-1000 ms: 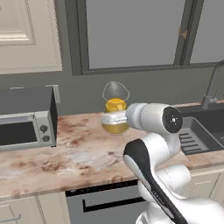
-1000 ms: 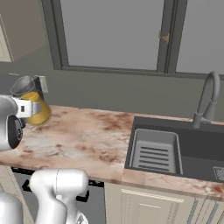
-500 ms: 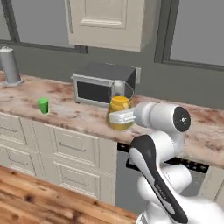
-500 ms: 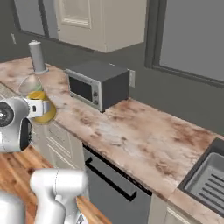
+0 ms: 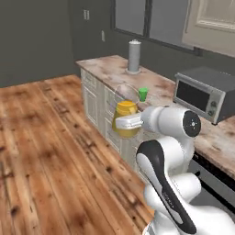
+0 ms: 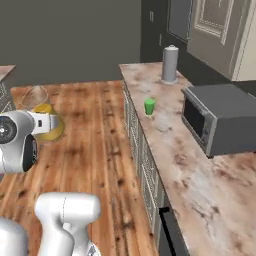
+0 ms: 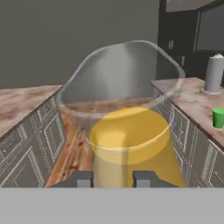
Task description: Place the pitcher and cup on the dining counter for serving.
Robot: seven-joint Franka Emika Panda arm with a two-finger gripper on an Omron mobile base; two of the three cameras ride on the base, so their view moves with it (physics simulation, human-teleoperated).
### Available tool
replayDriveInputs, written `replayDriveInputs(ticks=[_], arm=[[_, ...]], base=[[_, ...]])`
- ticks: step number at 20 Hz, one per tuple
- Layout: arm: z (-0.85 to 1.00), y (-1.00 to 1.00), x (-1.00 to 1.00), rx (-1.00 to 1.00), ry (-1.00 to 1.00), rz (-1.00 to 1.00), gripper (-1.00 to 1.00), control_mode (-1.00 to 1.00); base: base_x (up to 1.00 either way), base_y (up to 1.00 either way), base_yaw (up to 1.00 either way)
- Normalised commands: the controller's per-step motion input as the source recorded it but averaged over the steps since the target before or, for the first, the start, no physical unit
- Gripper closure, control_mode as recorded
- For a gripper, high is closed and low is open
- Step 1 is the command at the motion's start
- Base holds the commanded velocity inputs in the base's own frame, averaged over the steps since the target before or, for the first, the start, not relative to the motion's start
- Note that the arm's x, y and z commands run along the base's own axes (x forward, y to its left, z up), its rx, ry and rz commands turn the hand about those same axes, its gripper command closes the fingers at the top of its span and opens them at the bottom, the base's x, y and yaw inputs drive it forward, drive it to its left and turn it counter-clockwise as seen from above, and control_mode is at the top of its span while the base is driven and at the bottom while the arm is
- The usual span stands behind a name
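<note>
The clear glass pitcher [image 5: 125, 115] with orange-yellow liquid hangs in the air over the wooden floor, upright, with my gripper [image 5: 127, 122] shut on its lower body. From the right base it shows as the pitcher [image 6: 46, 124] in front of my gripper [image 6: 50, 122]. In the hand view the pitcher [image 7: 127, 140] stands close between my gripper's [image 7: 113, 179] two fingertips. The green cup [image 5: 143, 94] stands on the wall counter behind it, also seen as the cup [image 6: 149, 106] and the cup [image 7: 218, 118]. The dining counter [image 7: 24, 99] lies at the left of the hand view.
A tall grey cylinder [image 5: 134, 56] stands at the wall counter's [image 5: 108, 66] far end. A toaster oven [image 5: 204, 92] sits to the cup's right. Wooden floor [image 5: 46, 151] stretches open to the left. Cream cabinets [image 7: 33, 144] run under the dining counter.
The whole view has swung left, away from the sink and window, as the base turned. The cup, cylinder and open floor came into sight. The pitcher stays in my gripper.
</note>
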Motion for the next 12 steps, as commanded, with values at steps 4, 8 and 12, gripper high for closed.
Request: replayDriveInputs(ticks=[4,8,12], arm=[[0.0,0.0,0.0,0.0,0.0,0.0,1.0,1.0],[0.0,0.0,0.0,0.0,0.0,0.0,1.0,1.0],[0.0,0.0,0.0,0.0,0.0,0.0,1.0,1.0]], base=[[0.0,0.07,1.0],[0.25,0.22,0.93],[0.76,0.25,0.78]])
